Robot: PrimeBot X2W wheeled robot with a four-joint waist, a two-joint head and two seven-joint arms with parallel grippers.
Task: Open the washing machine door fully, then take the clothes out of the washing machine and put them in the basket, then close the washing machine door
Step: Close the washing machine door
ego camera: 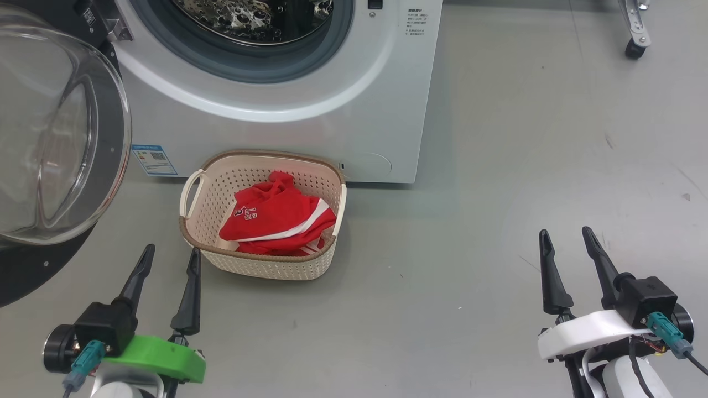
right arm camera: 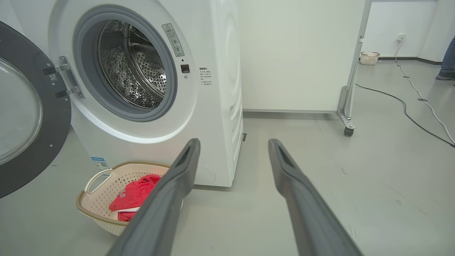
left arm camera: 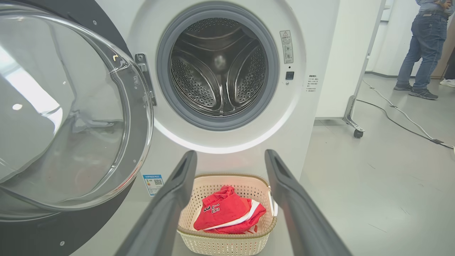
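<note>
From above, the head view takes in both arms at once: the left gripper [ego camera: 172, 248] near and left, just beside the basket [ego camera: 265, 265], and the right gripper [ego camera: 565, 230] well apart over bare floor [ego camera: 498, 193] on the right. Each has its jaws spread wide with nothing between them. The left wrist view looks straight into the washing machine [left arm camera: 312, 53], so the drum [left arm camera: 218, 67] shows to its back wall, perforated steel with raised ribs inside a grey gasket [left arm camera: 163, 71], and a person [left arm camera: 423, 46] stands far off to the right. The right wrist view adds the machine's white side panel, a caster [right arm camera: 348, 131], a cable [right arm camera: 391, 96] trailing across the floor and a second basket [right arm camera: 369, 57] by the far wall. The washing machine door [ego camera: 113, 149] hangs swung out to the left, its glossy black rim around a bulging clear glass bowl. The clothes [ego camera: 276, 218] lie bunched in the cream basket, which stands on the floor against the machine's front: bright red, with white stripes and white lettering.
</note>
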